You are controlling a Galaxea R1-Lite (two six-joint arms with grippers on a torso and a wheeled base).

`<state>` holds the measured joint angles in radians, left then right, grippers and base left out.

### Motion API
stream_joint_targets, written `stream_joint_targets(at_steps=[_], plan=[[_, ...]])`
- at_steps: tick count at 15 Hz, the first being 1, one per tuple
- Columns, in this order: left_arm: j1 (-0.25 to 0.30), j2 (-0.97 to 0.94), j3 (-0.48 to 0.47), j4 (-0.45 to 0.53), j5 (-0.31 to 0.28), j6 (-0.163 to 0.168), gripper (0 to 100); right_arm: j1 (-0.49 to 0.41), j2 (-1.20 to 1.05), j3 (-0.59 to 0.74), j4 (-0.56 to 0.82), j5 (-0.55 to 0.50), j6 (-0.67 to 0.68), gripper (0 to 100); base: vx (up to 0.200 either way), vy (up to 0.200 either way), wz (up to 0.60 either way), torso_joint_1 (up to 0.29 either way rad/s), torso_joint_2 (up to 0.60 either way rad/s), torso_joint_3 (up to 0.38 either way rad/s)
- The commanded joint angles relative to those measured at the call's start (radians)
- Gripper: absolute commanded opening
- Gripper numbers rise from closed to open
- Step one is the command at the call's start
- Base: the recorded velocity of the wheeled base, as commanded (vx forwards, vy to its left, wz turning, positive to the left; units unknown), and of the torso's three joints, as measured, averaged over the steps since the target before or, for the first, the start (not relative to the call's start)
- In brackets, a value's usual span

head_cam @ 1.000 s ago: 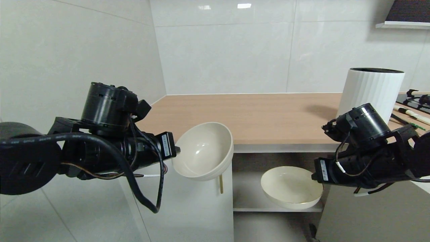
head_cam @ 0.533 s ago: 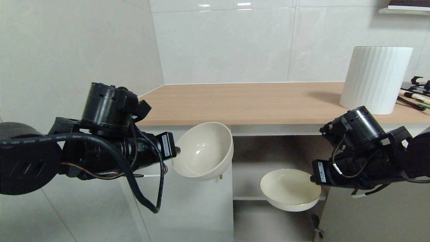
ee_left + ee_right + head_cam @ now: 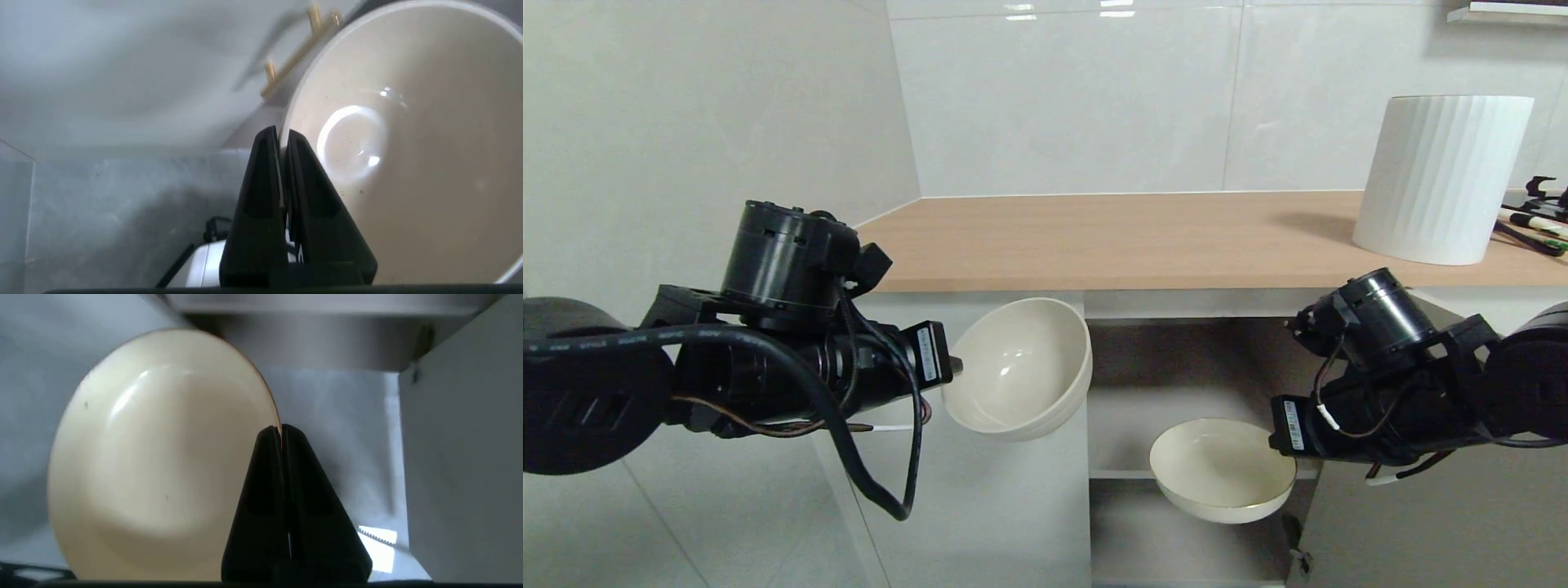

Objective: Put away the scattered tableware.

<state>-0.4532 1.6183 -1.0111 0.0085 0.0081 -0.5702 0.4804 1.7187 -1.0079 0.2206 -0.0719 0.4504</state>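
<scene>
My left gripper (image 3: 953, 367) is shut on the rim of a deep white bowl (image 3: 1017, 367), held tilted in the air in front of the closed left cabinet door (image 3: 980, 498). In the left wrist view its black fingers (image 3: 284, 159) pinch that bowl (image 3: 409, 139) at its edge. My right gripper (image 3: 1278, 433) is shut on the rim of a shallow cream bowl (image 3: 1217, 465), which hangs before the open cabinet's shelf (image 3: 1123, 472). In the right wrist view its fingers (image 3: 282, 449) clamp the cream bowl (image 3: 155, 457) at the edge.
A wooden countertop (image 3: 1127, 237) runs above the cabinet. A tall white ribbed container (image 3: 1441, 175) stands on it at the right, with utensils (image 3: 1531, 224) beside it. The open cabinet door (image 3: 1429, 523) is at the right, below my right arm. Tiled walls close in the left and back.
The head view has shifted, so the counter now sits higher in the picture. My right gripper with the cream bowl has moved slightly left and lower toward the open cabinet. The left arm holds still.
</scene>
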Motion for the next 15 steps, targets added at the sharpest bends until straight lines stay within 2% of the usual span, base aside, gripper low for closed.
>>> stream_joint_targets(at_steps=[1, 5, 7, 10, 12, 15], plan=[[0.001, 0.002, 0.0, -0.001, 0.001, 0.0, 0, 0.024, 0.041, 0.011, 0.0, 0.0, -0.001, 0, 0.0, 0.0, 0.0, -0.027, 0.05, 0.036], [0.001, 0.002, 0.0, -0.001, 0.001, 0.0, 0, 0.052, 0.203, 0.025, -0.06, -0.008, -0.032, 0, 0.0, 0.0, 0.0, 0.0, 0.0, 0.0], [0.001, 0.002, 0.0, -0.001, 0.001, 0.0, 0, 0.05, 0.311, 0.017, -0.124, -0.051, -0.026, 0, 0.0, 0.0, 0.0, 0.0, 0.0, 0.0], [0.001, 0.0, 0.0, -0.001, 0.003, 0.001, 0, 0.009, 0.484, 0.008, -0.346, -0.166, -0.022, 0, 0.0, 0.0, 0.0, 0.0, 0.0, 0.0], [-0.002, 0.0, 0.0, -0.001, 0.003, 0.001, 0, -0.019, 0.538, -0.006, -0.474, -0.183, -0.026, 0, 0.0, 0.0, 0.0, 0.0, 0.0, 0.0], [-0.007, 0.0, 0.0, -0.001, 0.004, 0.001, 0, -0.074, 0.605, -0.077, -0.495, -0.2, -0.024, 0, 0.0, 0.0, 0.0, 0.0, 0.0, 0.0]])
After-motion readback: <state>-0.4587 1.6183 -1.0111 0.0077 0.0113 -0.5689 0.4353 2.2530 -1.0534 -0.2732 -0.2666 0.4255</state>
